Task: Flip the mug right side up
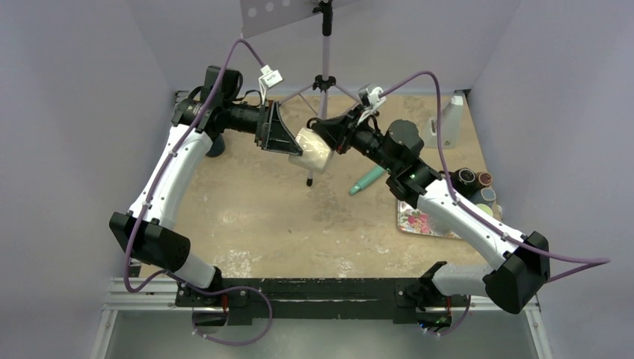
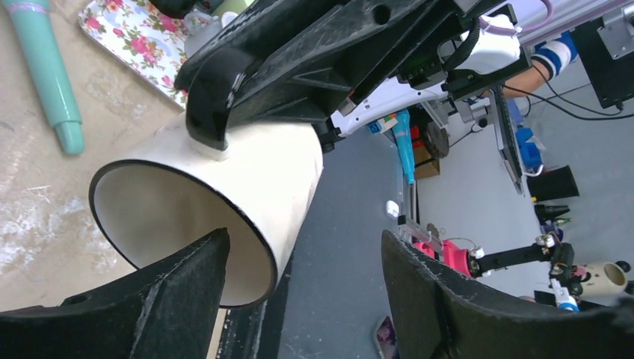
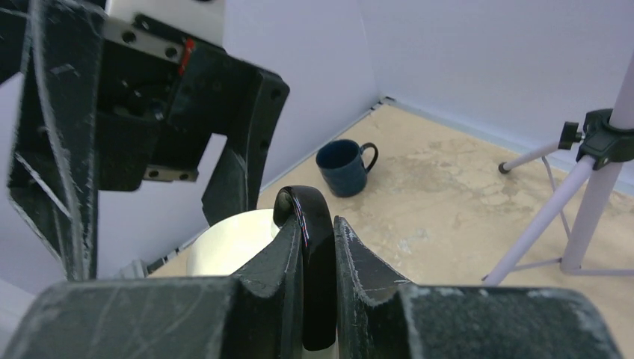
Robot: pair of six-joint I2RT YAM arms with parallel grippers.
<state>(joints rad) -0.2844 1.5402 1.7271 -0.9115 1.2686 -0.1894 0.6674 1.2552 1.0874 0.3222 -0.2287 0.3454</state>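
The cream mug (image 1: 314,149) with a black rim and black handle hangs in the air between the two arms at the back of the table, lying on its side. My right gripper (image 3: 319,239) is shut on its black handle (image 3: 312,224). In the left wrist view the mug (image 2: 254,179) has its open mouth toward that camera. My left gripper (image 2: 306,277) is open; one finger (image 2: 187,292) reaches into the mouth, the other stands well clear outside. In the top view the left gripper (image 1: 288,142) sits at the mug's left.
A dark blue mug (image 3: 345,166) stands upright at the back left. A teal pen-like tool (image 1: 366,180) lies right of centre. A floral tray (image 1: 426,222) and small jars (image 1: 475,183) sit at the right. A tripod (image 1: 324,75) stands at the back.
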